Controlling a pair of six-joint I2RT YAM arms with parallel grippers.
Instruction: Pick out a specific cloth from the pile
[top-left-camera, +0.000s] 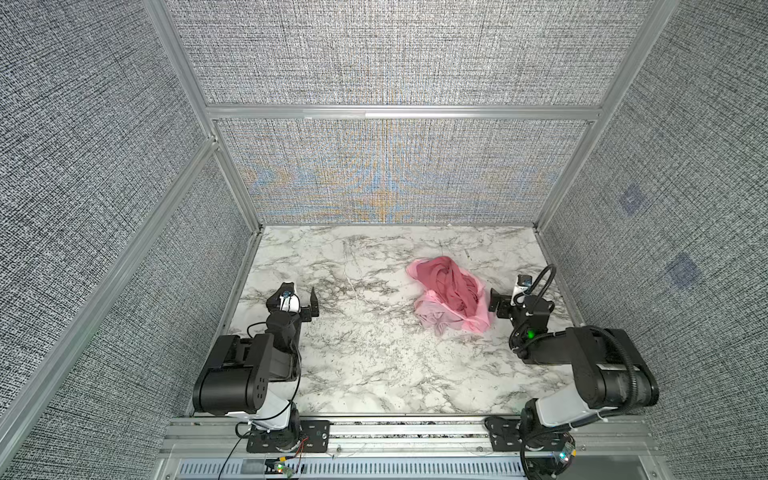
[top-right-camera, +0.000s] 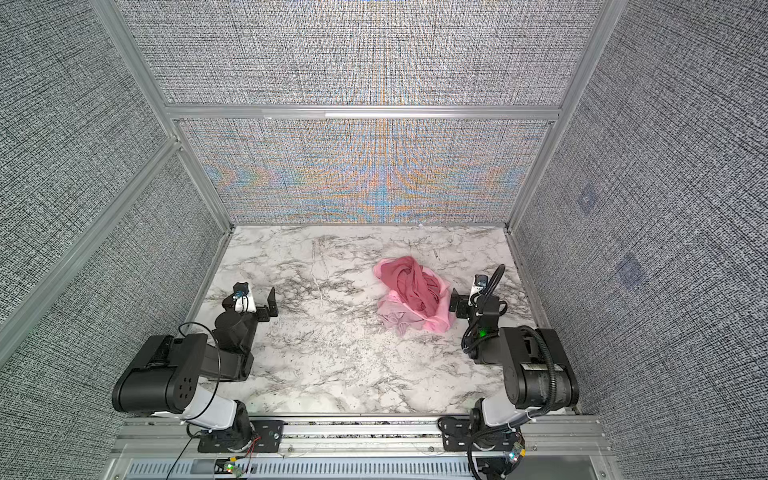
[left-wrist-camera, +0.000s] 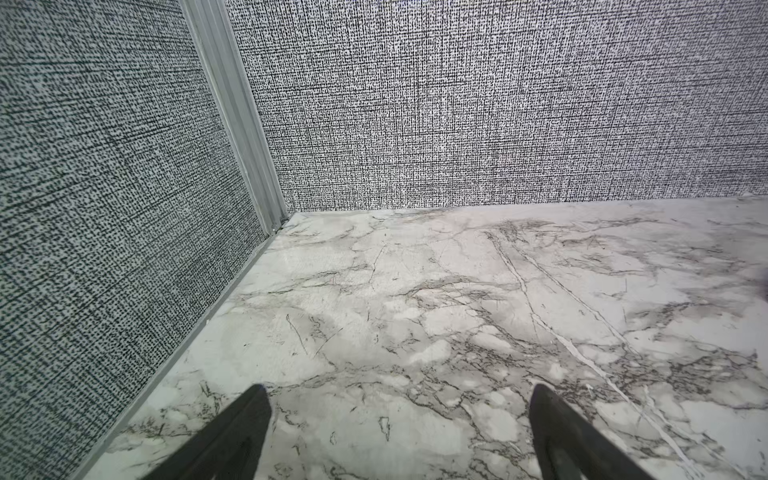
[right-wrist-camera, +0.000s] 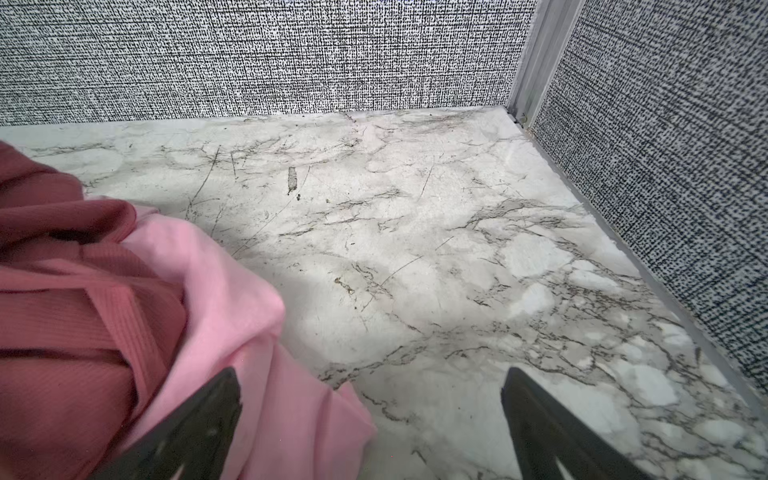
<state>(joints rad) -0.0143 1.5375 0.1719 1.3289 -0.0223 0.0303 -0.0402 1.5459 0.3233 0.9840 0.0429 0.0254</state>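
The pile (top-left-camera: 451, 293) (top-right-camera: 413, 291) lies right of the table's middle in both top views. Dark dusty-rose fabric (top-left-camera: 446, 278) (right-wrist-camera: 62, 316) sits on top of brighter pink fabric (top-left-camera: 478, 322) (right-wrist-camera: 249, 332). The cloth (top-left-camera: 432, 316) (top-right-camera: 395, 318), the palest pink, sticks out at the pile's near left side and is out of the right wrist view. My right gripper (top-left-camera: 509, 293) (top-right-camera: 467, 293) (right-wrist-camera: 371, 371) stands open just right of the pile, one finger over the bright pink edge. My left gripper (top-left-camera: 297, 293) (top-right-camera: 249, 293) (left-wrist-camera: 399, 388) is open over bare marble, far left of the pile.
The white marble tabletop (top-left-camera: 374, 365) is closed in by grey woven walls (top-left-camera: 395, 174) at the back and on both sides, with aluminium posts in the corners. Both arm bases sit on a rail (top-left-camera: 407, 432) along the front edge.
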